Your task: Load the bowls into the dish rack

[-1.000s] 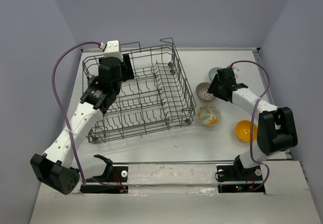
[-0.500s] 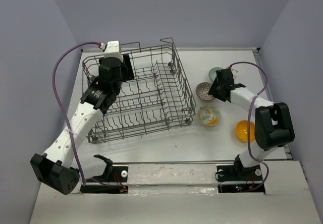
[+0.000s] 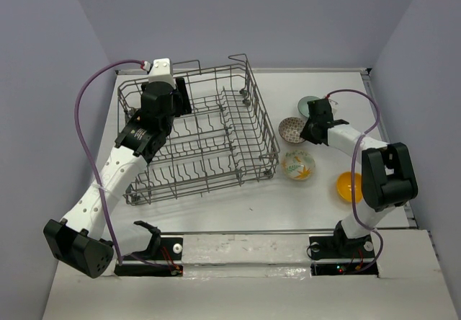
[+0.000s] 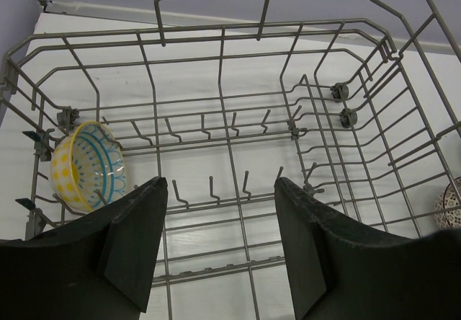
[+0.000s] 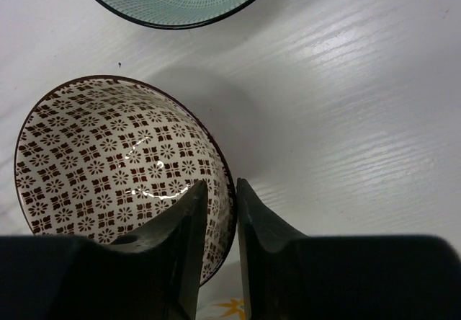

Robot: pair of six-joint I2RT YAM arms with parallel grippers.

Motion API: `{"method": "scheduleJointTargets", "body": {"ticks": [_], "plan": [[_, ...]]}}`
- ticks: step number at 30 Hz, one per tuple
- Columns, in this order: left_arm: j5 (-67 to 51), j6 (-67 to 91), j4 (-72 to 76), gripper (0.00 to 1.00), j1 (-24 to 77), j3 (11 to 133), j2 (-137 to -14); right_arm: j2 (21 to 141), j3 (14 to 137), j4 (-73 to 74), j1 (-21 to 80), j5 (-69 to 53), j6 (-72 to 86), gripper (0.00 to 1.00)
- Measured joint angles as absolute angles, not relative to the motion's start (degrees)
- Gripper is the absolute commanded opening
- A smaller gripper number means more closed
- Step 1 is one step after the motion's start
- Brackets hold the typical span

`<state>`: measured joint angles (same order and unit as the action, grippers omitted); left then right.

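Patterned bowl [image 5: 108,154] rim inside right pincer [image 5: 220,190]

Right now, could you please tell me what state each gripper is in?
Left gripper: open, holding nothing, above the dish rack.
Right gripper: closed on the rim of the brown patterned bowl.

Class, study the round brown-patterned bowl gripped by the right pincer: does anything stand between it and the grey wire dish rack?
Nothing visible lies between the round brown-patterned bowl and the grey wire dish rack. Only the rack's own raised side must be cleared. The leaf-patterned bowl sits nearer, off that path.
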<state>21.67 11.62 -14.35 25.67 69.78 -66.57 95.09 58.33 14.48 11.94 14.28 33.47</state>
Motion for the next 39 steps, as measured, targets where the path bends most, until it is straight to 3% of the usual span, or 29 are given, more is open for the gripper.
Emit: {"method": "scheduleJointTargets", "body": {"ticks": [2,8,24,39], "plan": [[21.65,11.62,-14.35,0.71,25.67,69.78,-66.59,95.26,58.33,14.48,11.94,14.26,33.47,0.23],[21.67,11.62,-14.35,0.70,25.67,69.78,-66.63,95.22,58.35,13.76,11.68,13.58,34.02,0.01],[21.82,11.66,-14.59,0.70,25.67,69.78,-67.46,88.05,60.34,19.07,11.42,14.96,32.93,0.01],[15.97,13.85,-17.02,0.70,25.67,76.86,-67.77,72.14,75.42,27.81,11.27,16.86,31.00,0.01]]}}
